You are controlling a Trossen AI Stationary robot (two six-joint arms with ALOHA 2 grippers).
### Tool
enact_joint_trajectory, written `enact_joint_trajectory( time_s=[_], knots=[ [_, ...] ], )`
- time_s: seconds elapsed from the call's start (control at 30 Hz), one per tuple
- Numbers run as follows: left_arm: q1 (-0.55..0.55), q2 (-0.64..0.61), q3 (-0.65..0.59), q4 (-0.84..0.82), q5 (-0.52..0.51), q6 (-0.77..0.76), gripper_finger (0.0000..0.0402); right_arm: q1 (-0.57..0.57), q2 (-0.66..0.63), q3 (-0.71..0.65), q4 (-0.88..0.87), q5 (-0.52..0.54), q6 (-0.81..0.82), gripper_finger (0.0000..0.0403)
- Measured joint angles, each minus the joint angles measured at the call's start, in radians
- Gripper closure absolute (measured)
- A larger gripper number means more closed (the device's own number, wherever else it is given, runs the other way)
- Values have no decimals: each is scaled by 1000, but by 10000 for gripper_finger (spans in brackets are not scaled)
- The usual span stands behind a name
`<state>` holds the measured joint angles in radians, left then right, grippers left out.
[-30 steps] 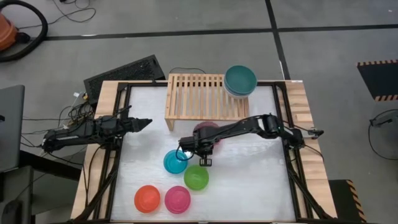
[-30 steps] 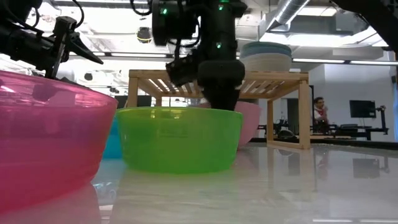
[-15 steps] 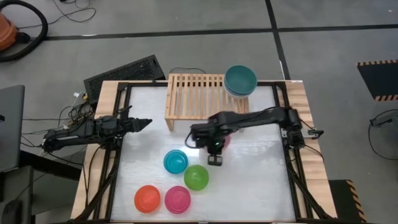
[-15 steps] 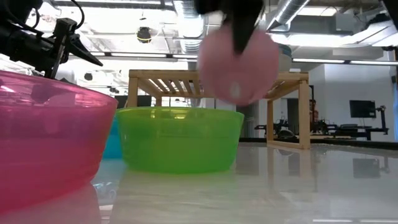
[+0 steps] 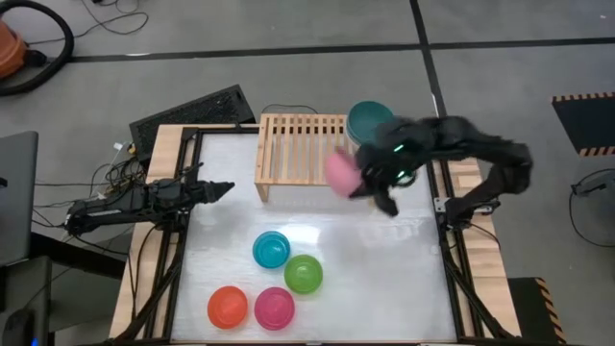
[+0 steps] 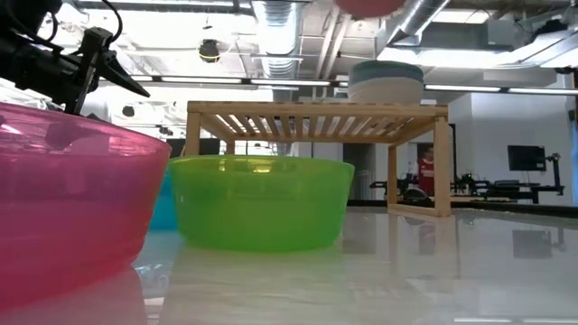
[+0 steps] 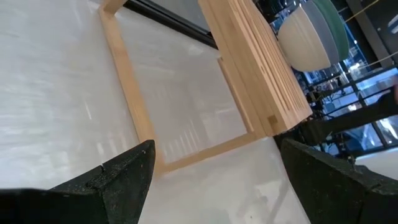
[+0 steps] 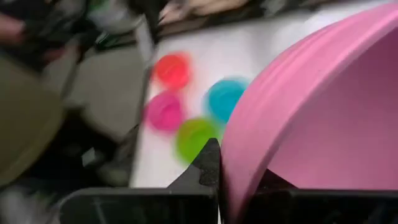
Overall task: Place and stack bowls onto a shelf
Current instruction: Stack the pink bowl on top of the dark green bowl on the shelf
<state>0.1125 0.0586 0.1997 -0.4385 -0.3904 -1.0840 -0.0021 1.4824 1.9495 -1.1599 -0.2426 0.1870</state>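
Observation:
My right gripper (image 5: 357, 179) is shut on a pale pink bowl (image 5: 340, 171), held high over the near right corner of the light-wood shelf (image 5: 300, 152). In the low view only the bowl's underside (image 6: 370, 5) shows, at the picture's top. A stack of bowls with a dark teal one on top (image 5: 371, 123) sits on the shelf's right end. Cyan (image 5: 271, 249), lime green (image 5: 304, 274), red-orange (image 5: 228, 306) and magenta (image 5: 275, 308) bowls rest on the table. My left gripper (image 5: 227, 188) waits open at the table's left edge. My right gripper pinches the pink bowl's wall at its rim (image 8: 239, 155), with one finger (image 8: 208, 165) outside the bowl and the other inside it. The bowl is lifted clear of the table and the shelf and sits tilted in the hold.
The shelf's slatted top (image 7: 249, 68) is bare left of the stack. Bare white tabletop (image 5: 384, 269) lies right of the small bowls. A keyboard (image 5: 192, 113) lies beyond the table's far left corner.
My right gripper has risen from the table beside the cyan bowl and swung toward the far right, up to the shelf's right end. It has tipped from pointing nearly straight down to slanting. The pink bowl has gone with it, lifted clear of the table.

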Motion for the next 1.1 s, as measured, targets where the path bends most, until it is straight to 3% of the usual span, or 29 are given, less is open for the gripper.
enact_joint_trajectory(
  time_s=[0.23,0.3,0.57,0.8,1.1],
  knots=[
    [0,0,0,-1,-15,-11,69,-84,-119,0,-24,377,-109,378],
    [0,0,0,-1,-16,-11,69,-120,-122,0,-60,442,-139,378],
    [0,0,0,-51,-27,-57,69,-279,-36,0,-348,447,-229,378],
    [0,0,0,-84,-54,-85,69,-291,41,-1,-358,436,-458,378],
    [0,0,0,-88,-61,-88,69,-309,104,-1,-395,439,-544,378]
  ],
)
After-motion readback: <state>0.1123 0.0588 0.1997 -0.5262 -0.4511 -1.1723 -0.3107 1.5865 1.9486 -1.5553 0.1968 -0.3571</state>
